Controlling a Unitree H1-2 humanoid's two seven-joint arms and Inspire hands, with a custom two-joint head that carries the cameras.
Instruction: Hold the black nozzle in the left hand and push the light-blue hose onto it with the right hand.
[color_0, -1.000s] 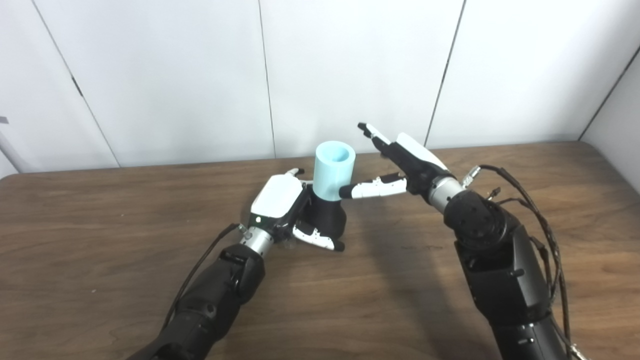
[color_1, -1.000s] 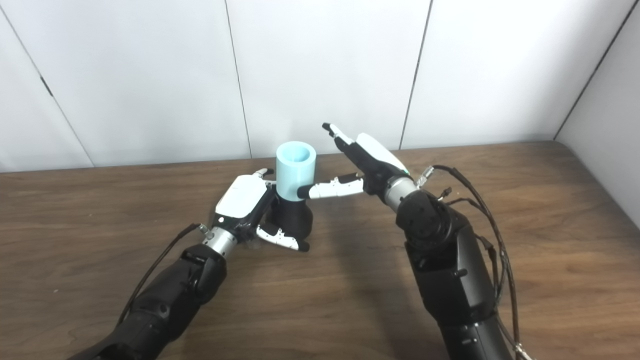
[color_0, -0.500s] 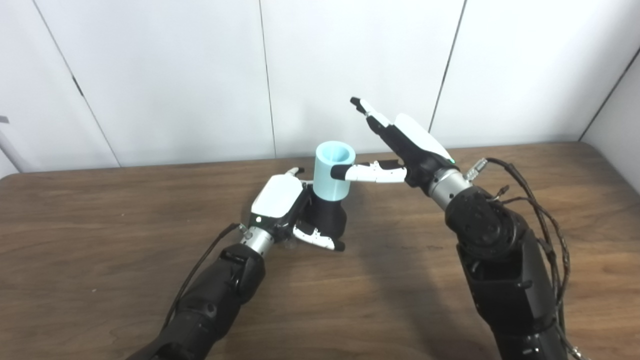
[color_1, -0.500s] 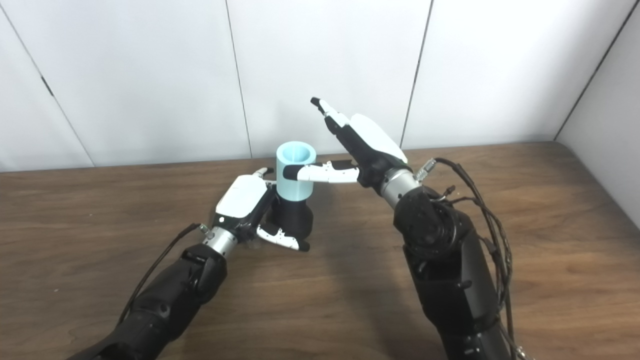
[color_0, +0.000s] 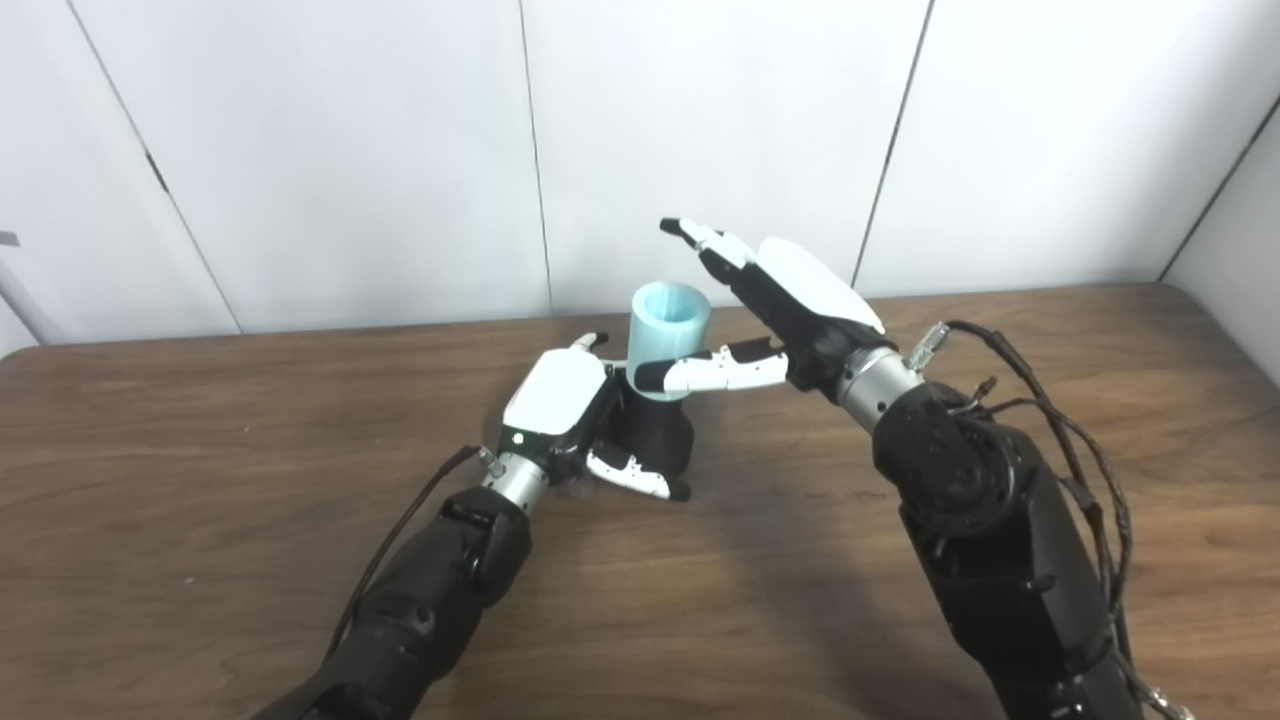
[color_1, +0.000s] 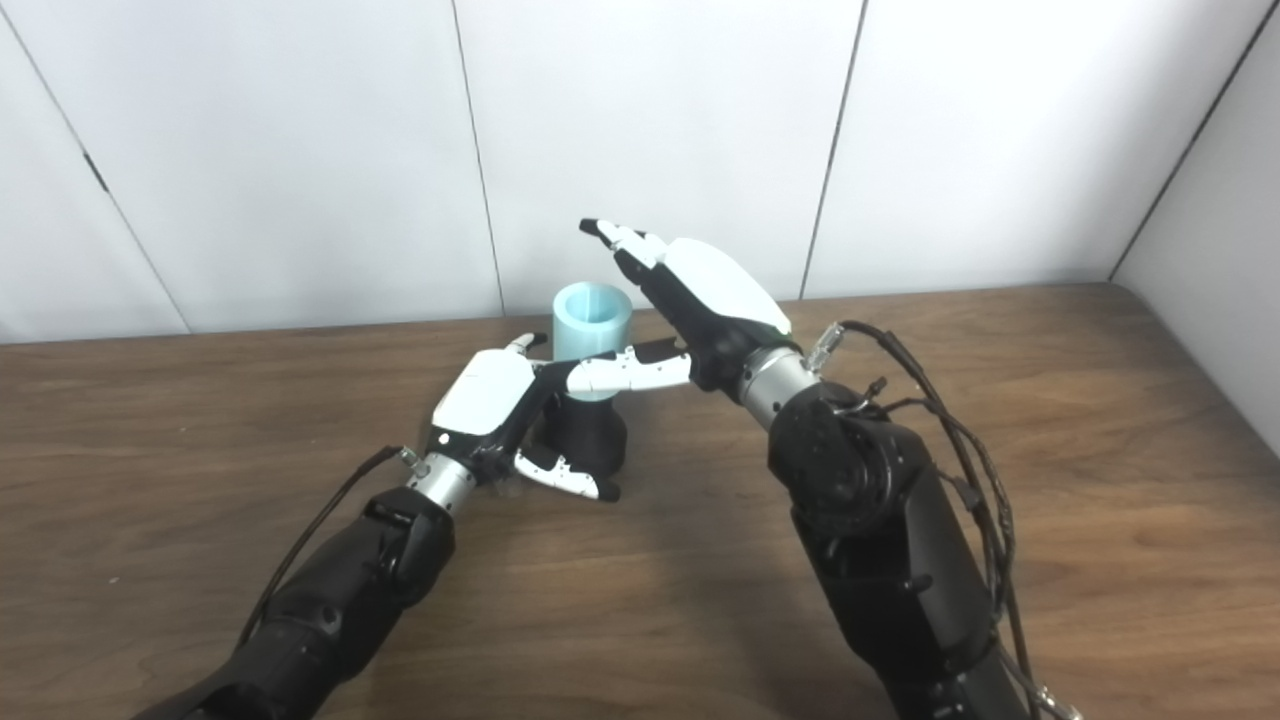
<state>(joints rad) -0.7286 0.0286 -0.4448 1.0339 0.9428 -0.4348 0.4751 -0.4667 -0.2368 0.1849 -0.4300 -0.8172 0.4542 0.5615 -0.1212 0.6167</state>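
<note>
- Left eye view: at frame centre the left hand (color_0: 556, 402) is gripping the black nozzle (color_0: 655, 440) on the table (color_0: 200, 450), and the light-blue hose (color_0: 668, 330) is standing upright on it. The right hand (color_0: 775, 305) is hovering spread and empty, just right of the hose, thumb crossing its lower front.
- Right eye view: the right hand's fingers (color_1: 625, 243) are arching over the hose rim; nothing is blocking a downward push along the vertical axis.

Matt wood-grain table (color_0: 200, 560); matt plastic hose (color_0: 668, 318).
</note>
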